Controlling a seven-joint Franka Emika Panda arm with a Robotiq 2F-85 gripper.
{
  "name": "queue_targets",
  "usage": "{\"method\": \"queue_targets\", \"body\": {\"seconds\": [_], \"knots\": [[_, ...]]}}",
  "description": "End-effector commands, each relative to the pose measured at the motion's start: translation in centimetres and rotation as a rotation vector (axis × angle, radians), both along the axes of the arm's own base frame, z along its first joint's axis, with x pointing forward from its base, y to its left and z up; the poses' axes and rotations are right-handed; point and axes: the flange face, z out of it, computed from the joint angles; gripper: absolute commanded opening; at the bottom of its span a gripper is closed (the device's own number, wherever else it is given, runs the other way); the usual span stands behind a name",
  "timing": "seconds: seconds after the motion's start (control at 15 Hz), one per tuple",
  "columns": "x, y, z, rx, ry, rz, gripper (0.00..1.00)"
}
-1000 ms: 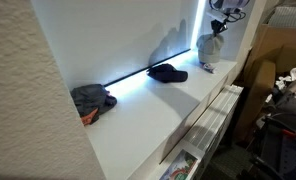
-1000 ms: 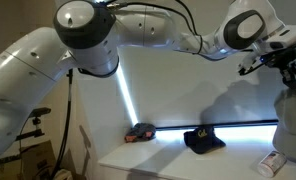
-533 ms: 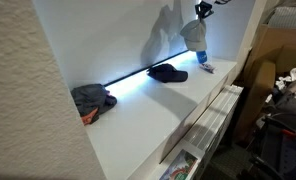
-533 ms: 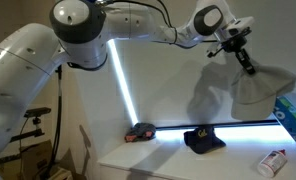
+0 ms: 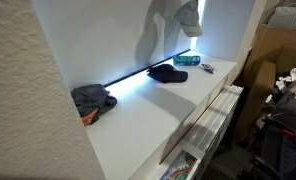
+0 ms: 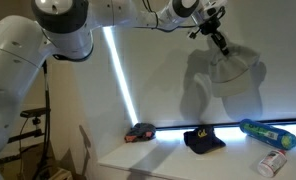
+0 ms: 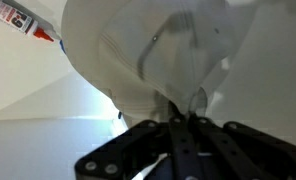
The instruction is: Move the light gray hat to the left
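Light gray hat [image 6: 234, 68]: it hung in the air, high above the white shelf [image 5: 148, 115] and close to the back wall, its fabric drooping below the gripper; in the wrist view it [image 7: 148, 50] filled most of the picture.
Gripper [image 6: 219, 40]: pinched tight on a fold of the hat, the jaws drawn together around the cloth (plainest in the wrist view [image 7: 191, 118]).
Below the hat: a dark cap [image 6: 203, 140] lay on the shelf by the light strip [image 5: 138, 76], with a green bottle [image 6: 264, 131] on its side and a white tube [image 6: 272, 163] nearby.
Far end: a gray bundle [image 5: 91, 100] sat well apart from the cap.
In the way: nothing touched the hanging hat.
Writing: a yellow mark on the cap and red on the tube, both too small to read.
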Motion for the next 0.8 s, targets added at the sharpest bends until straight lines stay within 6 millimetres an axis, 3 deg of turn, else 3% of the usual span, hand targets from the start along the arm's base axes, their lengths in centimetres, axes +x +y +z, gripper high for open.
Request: {"method": "queue_targets", "body": {"seconds": [0.0, 0.13, 0.33, 0.73], "knots": [[-0.7, 3.6, 2.1, 0.067, 0.02, 0.188, 0.01], [0.6, 7.9, 2.0, 0.095, 0.054, 0.284, 0.01], [2.2, 16.5, 0.9, 0.093, 0.164, 0.416, 0.01], [4.1, 33.7, -5.4, -0.107, 0.413, 0.615, 0.01]]}}
